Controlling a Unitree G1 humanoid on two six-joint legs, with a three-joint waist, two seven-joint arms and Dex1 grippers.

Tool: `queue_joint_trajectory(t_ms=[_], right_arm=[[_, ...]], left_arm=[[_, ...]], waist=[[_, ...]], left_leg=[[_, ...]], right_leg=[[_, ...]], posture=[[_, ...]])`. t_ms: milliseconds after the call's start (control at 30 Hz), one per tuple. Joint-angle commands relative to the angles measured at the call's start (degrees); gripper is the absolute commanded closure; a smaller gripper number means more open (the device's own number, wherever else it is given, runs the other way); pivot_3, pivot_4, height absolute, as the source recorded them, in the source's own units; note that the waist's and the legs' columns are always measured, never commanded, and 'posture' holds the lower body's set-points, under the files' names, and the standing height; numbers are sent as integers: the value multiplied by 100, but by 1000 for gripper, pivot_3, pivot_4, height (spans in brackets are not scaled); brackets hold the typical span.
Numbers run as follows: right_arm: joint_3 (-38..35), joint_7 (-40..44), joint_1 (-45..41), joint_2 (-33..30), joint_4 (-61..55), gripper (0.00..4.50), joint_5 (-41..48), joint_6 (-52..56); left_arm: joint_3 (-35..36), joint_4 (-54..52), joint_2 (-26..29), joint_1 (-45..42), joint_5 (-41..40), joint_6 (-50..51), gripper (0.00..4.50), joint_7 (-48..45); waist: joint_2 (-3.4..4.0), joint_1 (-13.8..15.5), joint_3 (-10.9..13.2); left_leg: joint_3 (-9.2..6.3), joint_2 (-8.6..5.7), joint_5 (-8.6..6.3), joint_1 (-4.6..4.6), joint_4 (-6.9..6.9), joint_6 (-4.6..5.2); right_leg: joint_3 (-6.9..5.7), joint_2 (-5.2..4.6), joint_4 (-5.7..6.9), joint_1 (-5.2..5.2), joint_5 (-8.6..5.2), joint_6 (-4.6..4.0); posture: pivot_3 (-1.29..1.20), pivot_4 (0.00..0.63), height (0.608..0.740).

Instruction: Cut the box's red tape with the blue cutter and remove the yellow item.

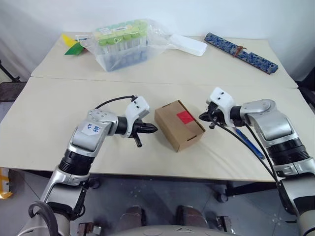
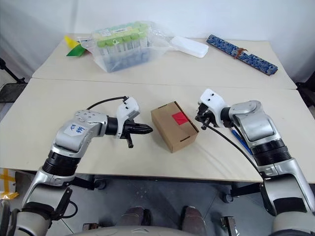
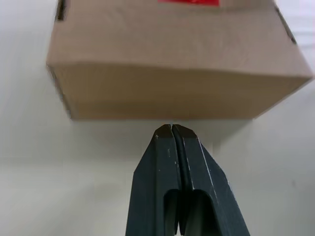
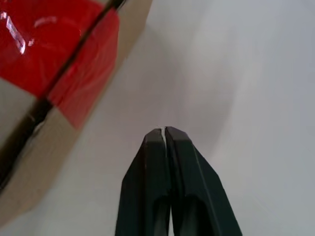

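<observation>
The box [image 1: 179, 125], a plain matte cardboard carton with its red tape [image 1: 185, 116] glossy and uncut across the flap seam, sat near the front of the pale bench [image 1: 59, 113]. The left claw [image 1: 151, 129] and right claw [image 1: 201, 117] flanked it, each pressed together and empty, probably to steady it. The slim blue cutter [image 1: 247, 141] lay ungrasped under the right arm.

Two pale beige tables [image 1: 59, 128] stand pushed together, a seam running between them, before a plain white wall [image 1: 206, 14] under soft, even light. Grey floor [image 1: 162, 196] shows beneath the near edge, where a caster wheel [image 1: 222, 197] rests beside a dark table leg.
</observation>
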Motion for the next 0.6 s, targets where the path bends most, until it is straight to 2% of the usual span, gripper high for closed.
queue_joint_trajectory(t_ms=[33, 467, 600], right_arm=[[-38, 175, 24, -48, -387, 4485, 0, 64], [-97, 308, 607, -203, -2400, 4485, 415, 1437], [-138, 137, 684, -140, -2589, 4485, 466, 1636]], left_arm=[[-31, 153, -65, -41, -74, -242, 4500, 99], [-422, 1702, -361, -688, 158, -1377, 4500, -69], [-488, 2013, -430, -865, 222, -1598, 4500, -176]], waist=[[0, 0, 0], [0, 21, 0], [0, 19, 0]], left_leg=[[0, 0, 0, 1, 0, 0], [-2, -1, 0, 1, 2, -1], [1, -2, 0, 1, 2, -1]], right_leg=[[0, 0, 0, 0, 0, 0], [-3, 0, 2, 0, 0, 0], [-3, 1, 1, 0, 0, 0]], posture=[[0, 150, 740], [0, 150, 740], [0, 150, 740]])
